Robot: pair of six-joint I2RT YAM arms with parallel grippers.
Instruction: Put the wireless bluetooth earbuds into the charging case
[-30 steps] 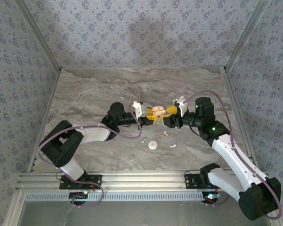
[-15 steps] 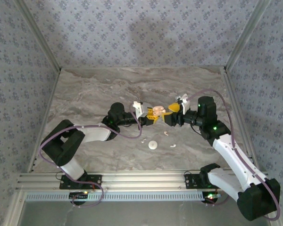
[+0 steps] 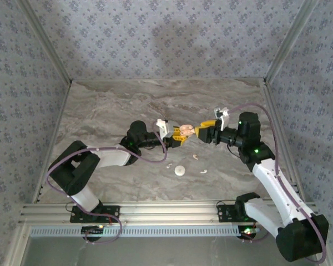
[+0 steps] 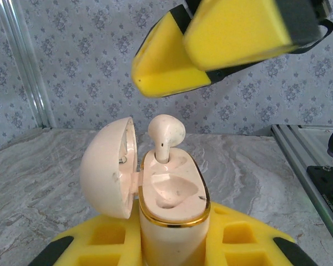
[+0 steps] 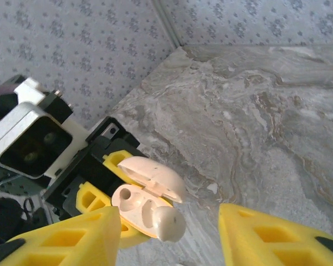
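Yellow foam pads point(image 4: 238, 246) of your left hand point(image 3: 177, 138) are closed on the lower body of the charging case point(image 4: 172, 213). They hold it off the counter point(image 3: 100, 111) with its open side turned toward the right arm. The lid point(image 4: 108, 166) is swung open to the left. One earbud point(image 4: 165, 132) stands in the farther socket, stem down and round head well above the gold rim, so I judge it is placed but not pressed home. The nearer socket point(image 4: 167, 191) is empty.

To the right of the case, your right hand point(image 3: 204, 132) hovers near it without touching. Its fingers point(image 5: 266, 238) are apart and carry nothing.

The step in hand, as I read it, is the end of the first insertion, with the second not yet begun. On the counter in front of both hands lie small white pieces point(image 3: 168, 164) and a round white piece point(image 3: 180, 170). Further right are two more curved bits point(image 3: 195, 157). They are too small for me to say which one is the second earbud.

For the next move, you may first push the standing earbud gently down with one right finger. Keep the left grip firm so the case does not turn. Then lower the right hand to the counter and take one piece by its head, so the stem stays free to enter the empty socket.
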